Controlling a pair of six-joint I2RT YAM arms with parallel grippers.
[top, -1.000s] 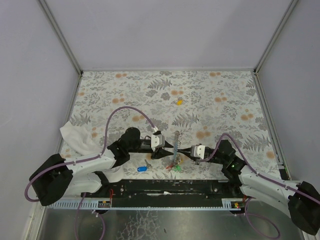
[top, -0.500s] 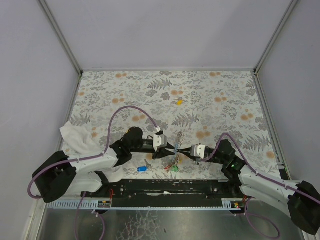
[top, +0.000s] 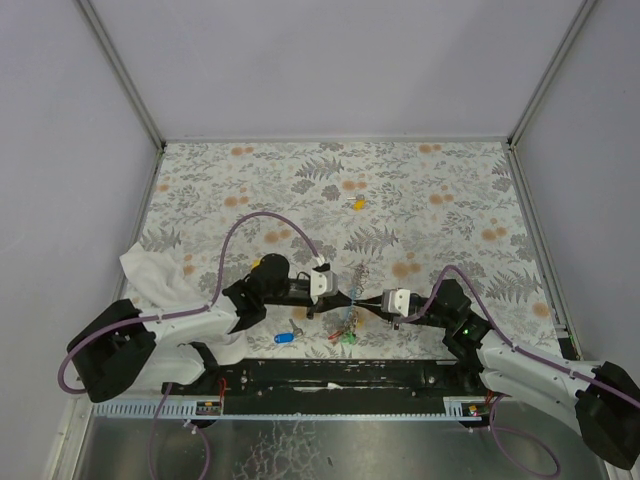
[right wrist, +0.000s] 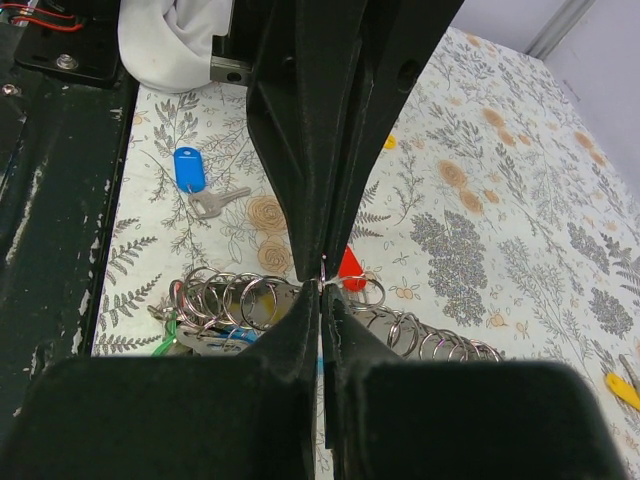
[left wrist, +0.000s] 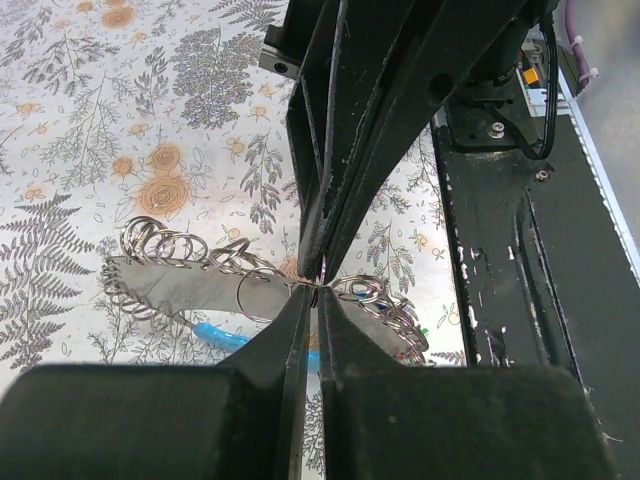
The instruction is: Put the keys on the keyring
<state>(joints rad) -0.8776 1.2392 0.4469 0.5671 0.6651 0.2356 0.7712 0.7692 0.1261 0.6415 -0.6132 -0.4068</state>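
Left wrist view: our left claw (left wrist: 312, 297) is clamped shut on the keyring (left wrist: 152, 240). Our right claw (right wrist: 322, 292) pinches it too.

Counts:
- Keys lying loose: 3. That is 1 blue-headed metal key (right wrist: 188, 168) and 2 yellow-headed metal keys (top: 358, 203).
- Key heads showing in the cluster: 1 red plastic key head (right wrist: 350, 266) and 1 green plastic key head (right wrist: 164, 335). Any others in the bunch are hidden, can't count.
- 1 grey-white coiled cord keyring (right wrist: 225, 298) with 1 light-blue end piece (left wrist: 215, 333). Its many wire loops are too tangled to count.
- 1 crumpled white cloth (top: 150, 275).
- Robot arms: 2, the black-and-white left arm (top: 190, 325) and the black-and-white right arm (top: 520, 360), one pair of jaws each.
- Purple cables: 2, the left cable (top: 250, 220) and the right cable (top: 480, 290).
- 1 floral-print worktop (top: 450, 180).
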